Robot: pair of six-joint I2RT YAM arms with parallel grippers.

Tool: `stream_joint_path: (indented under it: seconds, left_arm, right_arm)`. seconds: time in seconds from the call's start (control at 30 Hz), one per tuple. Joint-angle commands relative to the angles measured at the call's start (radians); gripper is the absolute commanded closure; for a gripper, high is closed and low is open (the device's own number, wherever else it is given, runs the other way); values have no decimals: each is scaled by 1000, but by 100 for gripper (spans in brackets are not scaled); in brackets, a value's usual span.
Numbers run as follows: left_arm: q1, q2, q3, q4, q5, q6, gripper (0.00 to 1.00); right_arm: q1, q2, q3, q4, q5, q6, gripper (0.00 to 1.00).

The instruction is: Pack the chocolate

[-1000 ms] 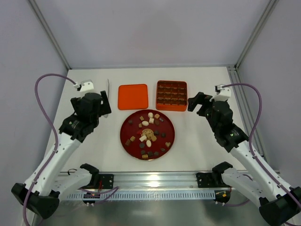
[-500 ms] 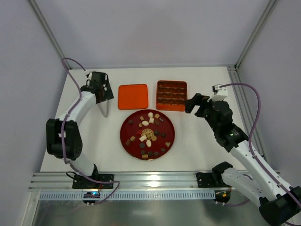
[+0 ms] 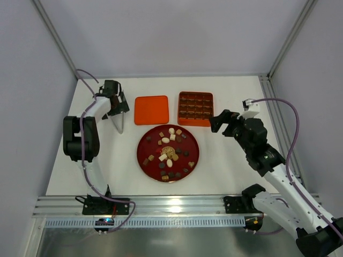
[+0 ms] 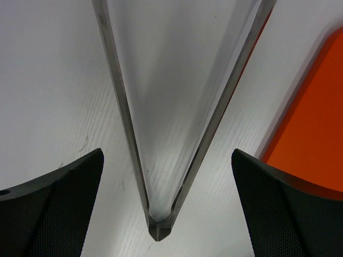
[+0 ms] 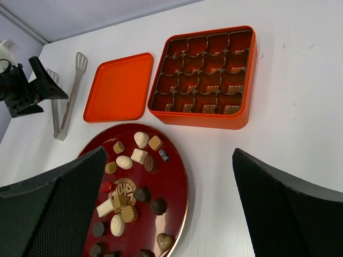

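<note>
The chocolate (image 3: pixel 166 152) lies as many small brown, tan and white pieces on a round dark-red plate (image 3: pixel 193 144). My right wrist view shows the chocolate (image 5: pixel 139 156) on that plate (image 5: pixel 171 182). The right gripper (image 3: pixel 220 122) hangs open and empty beside the orange box, right of the plate; its fingers frame the plate's edge (image 5: pixel 169 214). My left gripper (image 3: pixel 117 110) is open at the back left, low over metal tongs (image 3: pixel 120 126). In the left wrist view the tongs' hinged end (image 4: pixel 159 227) lies between the open gripper (image 4: pixel 166 214), untouched.
An orange box (image 3: pixel 195 108) with an empty brown grid insert stands behind the plate, its flat orange lid (image 3: pixel 151 110) to the left. Both show in the right wrist view, box (image 5: pixel 206 75) and lid (image 5: pixel 120 85), with the tongs (image 5: pixel 67 101) beyond.
My left arm has come down at the back left, ending over the tongs. The right gripper has drifted slightly toward the front. Both stayed open.
</note>
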Motion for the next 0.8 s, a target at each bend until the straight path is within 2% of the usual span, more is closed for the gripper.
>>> stream_joint_path:
  seconds: [0.0, 0.43, 0.77]
  left_arm:
    - [18, 30, 55, 25, 37, 6, 0]
    - [18, 98, 67, -18, 34, 9, 4]
    - [18, 102, 55, -46, 37, 22, 11]
  right_arm:
    - [3, -18, -8, 10, -7, 12, 0]
    - [3, -20, -30, 8, -7, 23, 0]
    - [3, -26, -59, 19, -14, 43, 0]
